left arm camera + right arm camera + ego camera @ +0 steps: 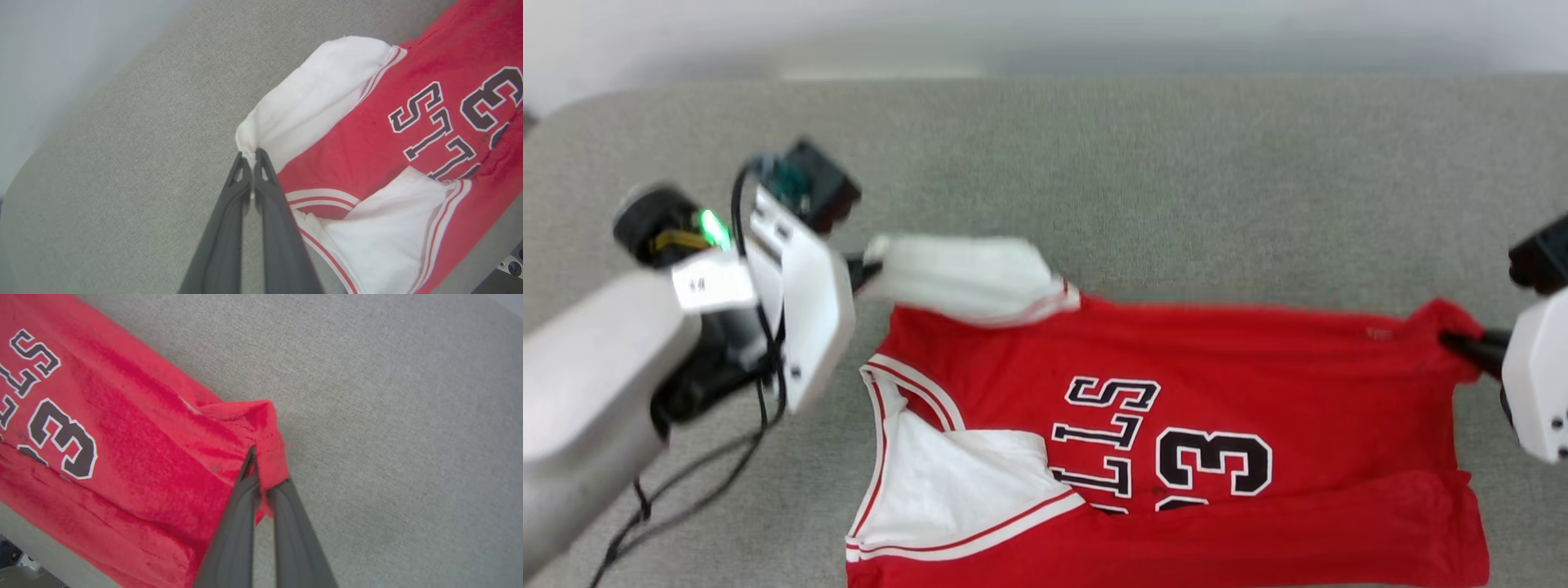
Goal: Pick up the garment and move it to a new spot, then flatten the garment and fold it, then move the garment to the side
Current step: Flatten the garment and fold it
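Garment held at both ends

Garment (1258, 367) lies centre to lower right of head view on grey bench (1094, 163); black cable (686, 482) trails lower left. Left claw (250, 157) pinched tight on white sleeve edge; right claw (265, 469) clenched on red hem corner. Legible: "LLS", "3".

The head camera looks steeply down on the grey table (1176, 163), the garment (1217, 359) stretching from 9 to 3 o'clock; the picture is blurred, so perhaps from mid-height. The left wrist camera sits close behind its jaws, facing the white sleeve (310, 94) at 1 o'clock. The right wrist camera, equally close, faces the hem corner (261, 424). All share the lettering (1176, 441).
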